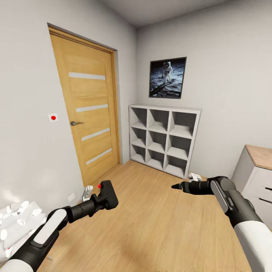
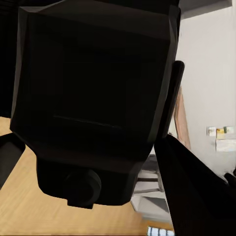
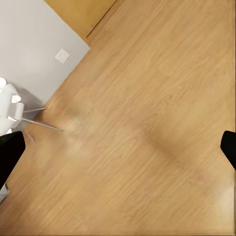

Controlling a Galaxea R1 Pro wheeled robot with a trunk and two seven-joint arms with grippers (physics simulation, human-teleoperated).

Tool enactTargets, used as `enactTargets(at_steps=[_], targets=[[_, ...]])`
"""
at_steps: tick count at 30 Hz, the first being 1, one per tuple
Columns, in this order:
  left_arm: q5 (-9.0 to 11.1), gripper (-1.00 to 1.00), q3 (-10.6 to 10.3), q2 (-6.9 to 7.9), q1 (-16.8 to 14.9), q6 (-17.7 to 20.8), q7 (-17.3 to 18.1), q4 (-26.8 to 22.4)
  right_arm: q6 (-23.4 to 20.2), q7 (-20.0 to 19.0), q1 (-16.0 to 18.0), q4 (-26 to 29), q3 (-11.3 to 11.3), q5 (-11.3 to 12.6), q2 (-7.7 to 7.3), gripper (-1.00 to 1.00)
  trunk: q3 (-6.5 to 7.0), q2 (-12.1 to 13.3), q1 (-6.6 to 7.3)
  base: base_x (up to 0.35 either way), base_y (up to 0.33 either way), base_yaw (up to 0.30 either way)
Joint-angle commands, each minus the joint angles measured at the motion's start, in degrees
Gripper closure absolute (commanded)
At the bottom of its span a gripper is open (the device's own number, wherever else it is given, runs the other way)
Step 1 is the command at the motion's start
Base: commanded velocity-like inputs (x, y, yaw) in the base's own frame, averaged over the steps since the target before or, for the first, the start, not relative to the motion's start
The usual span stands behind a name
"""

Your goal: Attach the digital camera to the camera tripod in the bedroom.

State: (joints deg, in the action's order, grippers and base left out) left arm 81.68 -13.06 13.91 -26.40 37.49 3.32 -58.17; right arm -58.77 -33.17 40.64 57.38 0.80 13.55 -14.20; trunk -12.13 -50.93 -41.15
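In the head view my left gripper is shut on the digital camera, a small black body with a red round button, held low over the wood floor in front of the door. In the left wrist view the camera's dark body sits between the fingers. My right gripper hangs over the floor near the shelf; in the right wrist view its open fingertips sit at opposite edges with bare floor between them. The camera tripod is out of view.
A closed wooden door is on the left wall. A white cube shelf stands in the corner. A dresser is at the right and white lumpy items at the lower left.
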Motion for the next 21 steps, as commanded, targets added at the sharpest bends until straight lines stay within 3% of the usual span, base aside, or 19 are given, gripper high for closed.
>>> enactTargets(at_steps=[1, 13, 15, 18, 21], targets=[[0.3, 1.0, 0.0, -0.01, -0.1, -0.2, 0.4, 2.4, -0.2, 0.0, 0.1, 0.0, 0.1, 0.1, -0.03, -1.0, -0.08, -0.1, -0.01, 0.0, 0.0, -0.288], [-0.8, 1.0, -0.7, -0.51, -0.1, -5.5, -0.8, 3.3, -0.2, 0.7, 0.1, 0.0, 0.1, 0.1, 0.0, -1.0, -0.08, -0.1, -0.01, 0.0, 0.0, -0.288], [-3.7, 1.0, -1.0, -0.48, -0.1, -5.8, -3.5, 3.0, -0.2, 0.7, 0.1, 0.0, 0.2, 0.1, -0.02, -1.0, -0.08, -0.1, -0.01, 0.0, 0.0, -0.288], [-10.2, 1.0, -1.3, -0.59, -0.1, -6.1, -8.4, 2.9, -0.2, 0.8, 0.1, 0.0, 0.2, 0.1, -0.02, -1.0, -0.08, -0.1, -0.01, 0.0, 0.0, -0.288], [-14.0, 1.0, -1.3, -0.67, -0.1, -6.4, -11.7, 3.2, -0.2, 0.8, 0.1, 0.0, 0.2, 0.1, 0.01, -1.0, -0.08, -0.1, -0.01, 0.0, 0.0, -0.288]])
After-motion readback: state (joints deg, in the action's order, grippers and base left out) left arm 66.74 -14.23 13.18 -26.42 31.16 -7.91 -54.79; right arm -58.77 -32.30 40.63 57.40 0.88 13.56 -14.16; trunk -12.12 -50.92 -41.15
